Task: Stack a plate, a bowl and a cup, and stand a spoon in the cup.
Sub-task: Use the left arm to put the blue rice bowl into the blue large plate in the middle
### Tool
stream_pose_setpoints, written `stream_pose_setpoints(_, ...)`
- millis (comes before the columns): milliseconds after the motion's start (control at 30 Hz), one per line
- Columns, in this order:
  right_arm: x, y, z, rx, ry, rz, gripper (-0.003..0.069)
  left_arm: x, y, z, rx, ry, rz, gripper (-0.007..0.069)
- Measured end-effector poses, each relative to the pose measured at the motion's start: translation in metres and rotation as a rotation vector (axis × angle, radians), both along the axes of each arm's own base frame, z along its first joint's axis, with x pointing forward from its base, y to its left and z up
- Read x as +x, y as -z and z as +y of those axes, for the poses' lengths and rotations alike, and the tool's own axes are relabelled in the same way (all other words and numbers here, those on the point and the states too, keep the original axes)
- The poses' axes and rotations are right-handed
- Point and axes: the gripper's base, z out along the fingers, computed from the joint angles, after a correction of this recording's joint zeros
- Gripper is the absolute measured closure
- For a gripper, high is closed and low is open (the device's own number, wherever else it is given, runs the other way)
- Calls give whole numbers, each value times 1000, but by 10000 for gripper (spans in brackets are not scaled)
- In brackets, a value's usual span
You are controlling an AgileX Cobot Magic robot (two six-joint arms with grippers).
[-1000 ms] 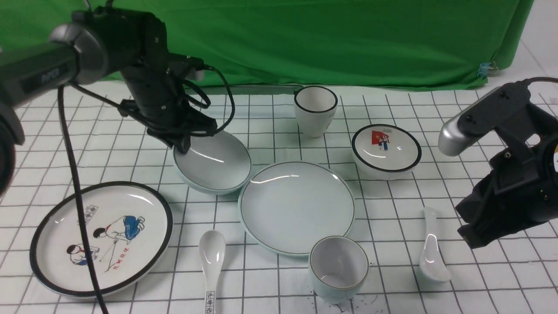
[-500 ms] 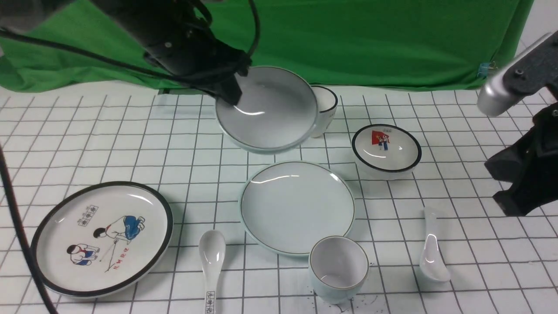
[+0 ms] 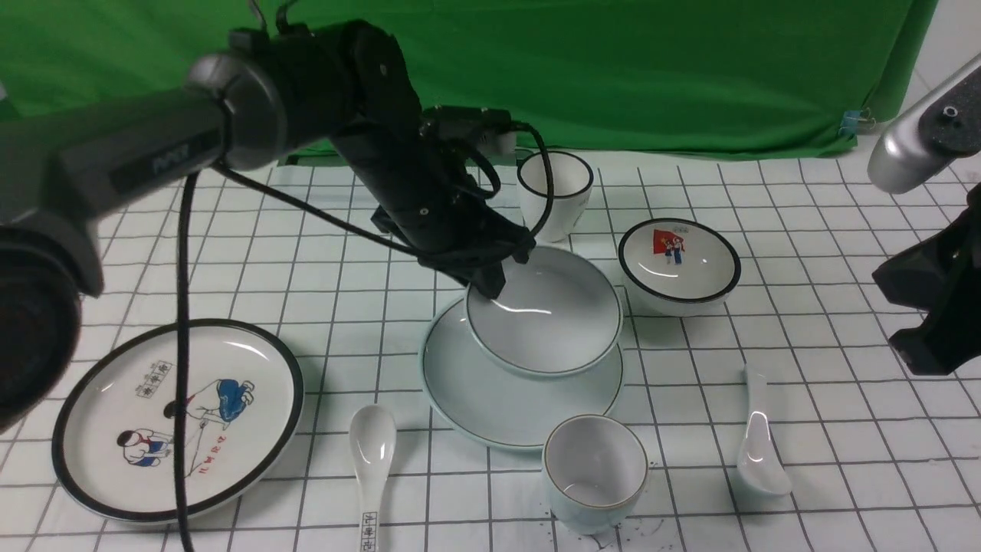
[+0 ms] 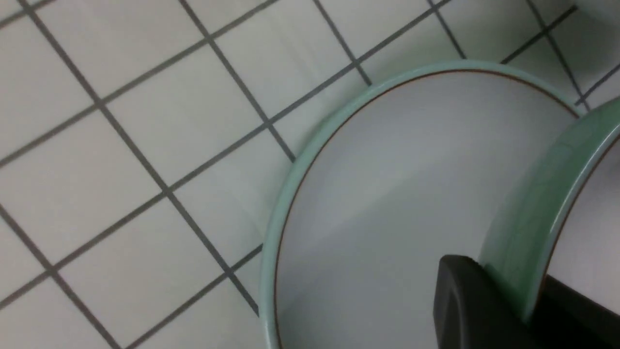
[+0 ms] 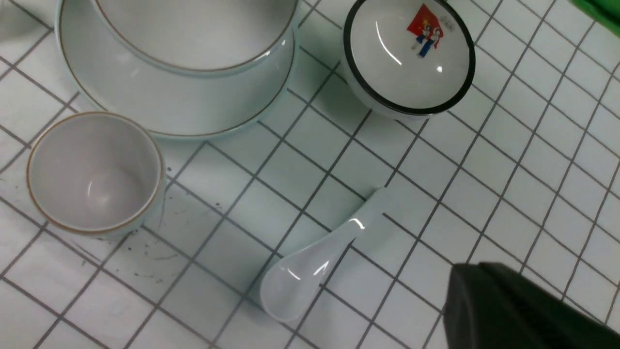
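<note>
Front view: bowl (image 3: pixel 546 314) (gripped) overhanging plate (image 3: pixel 490 399)

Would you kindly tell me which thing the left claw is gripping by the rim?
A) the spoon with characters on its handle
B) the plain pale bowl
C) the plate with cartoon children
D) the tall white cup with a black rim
B: the left claw is closed on the rim of the plain pale bowl, over the plain plate.
</note>
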Motion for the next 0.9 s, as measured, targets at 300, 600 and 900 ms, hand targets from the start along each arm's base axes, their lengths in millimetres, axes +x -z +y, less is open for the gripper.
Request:
stream_pose_setpoints(300,0,0,0,-2,0,-6,638,5,22,0,41,0,16,629)
stream_pose_setpoints(600,1,-1,0,0,-1,-12,638,7,26,5,100,-6,10,584)
stream_pose_setpoints(900,1,-1,0,0,-1,-12,637,6,30,6,127,9,40,321)
